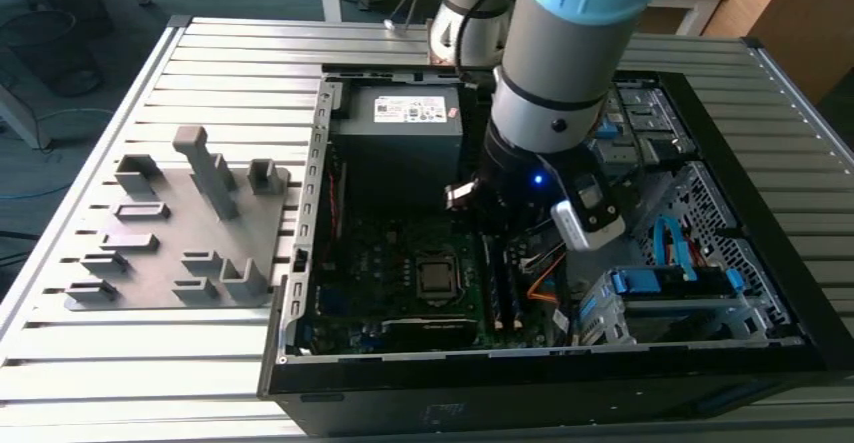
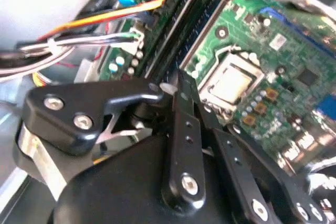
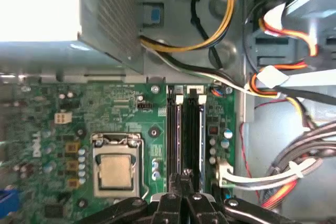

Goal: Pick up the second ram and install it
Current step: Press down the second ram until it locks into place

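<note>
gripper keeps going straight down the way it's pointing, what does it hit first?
Most likely the RAM slots. In the first wrist view the gripper sits over the two black slots, between the CPU socket and the case wall. Depth is unclear, so I can't tell whether it's already touching.

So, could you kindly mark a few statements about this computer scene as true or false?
1. The open computer case lies on a slatted table. True.
2. The grey fixture sits to the exterior view's right of the case. False: it is on the left.
3. The gripper is over the black memory slots. True.
4. A cooler covers the processor socket. False: its metal lid is bare.
</note>
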Available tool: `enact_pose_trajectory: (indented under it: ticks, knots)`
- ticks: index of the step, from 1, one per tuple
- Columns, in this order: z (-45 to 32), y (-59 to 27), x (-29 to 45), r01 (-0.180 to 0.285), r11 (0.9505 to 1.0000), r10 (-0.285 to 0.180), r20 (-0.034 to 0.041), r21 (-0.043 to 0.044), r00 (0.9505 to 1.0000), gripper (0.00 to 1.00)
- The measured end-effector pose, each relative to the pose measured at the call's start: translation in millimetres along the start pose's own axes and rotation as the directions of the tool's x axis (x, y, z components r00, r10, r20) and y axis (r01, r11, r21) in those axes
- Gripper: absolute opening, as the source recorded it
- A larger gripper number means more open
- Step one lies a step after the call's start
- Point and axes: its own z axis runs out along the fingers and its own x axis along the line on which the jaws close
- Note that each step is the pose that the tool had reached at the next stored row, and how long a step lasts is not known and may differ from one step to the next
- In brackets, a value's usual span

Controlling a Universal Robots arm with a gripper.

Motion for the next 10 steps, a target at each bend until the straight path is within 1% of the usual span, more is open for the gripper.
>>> enact_pose_trajectory:
  ticks: [4,5,10]
  knots:
    - [-17.9,-0.6,0.4,0.0,1.0,0.0,-0.0001,0.0002,1.0,0.1]
    - [-19.8,-0.6,0.4,0.0,1.0,0.0,-0.0001,0.0001,1.0,0.1]
    - [-20.0,-0.6,0.4,0.0,1.0,0.0,0.0,-0.0004,1.0,0.1]
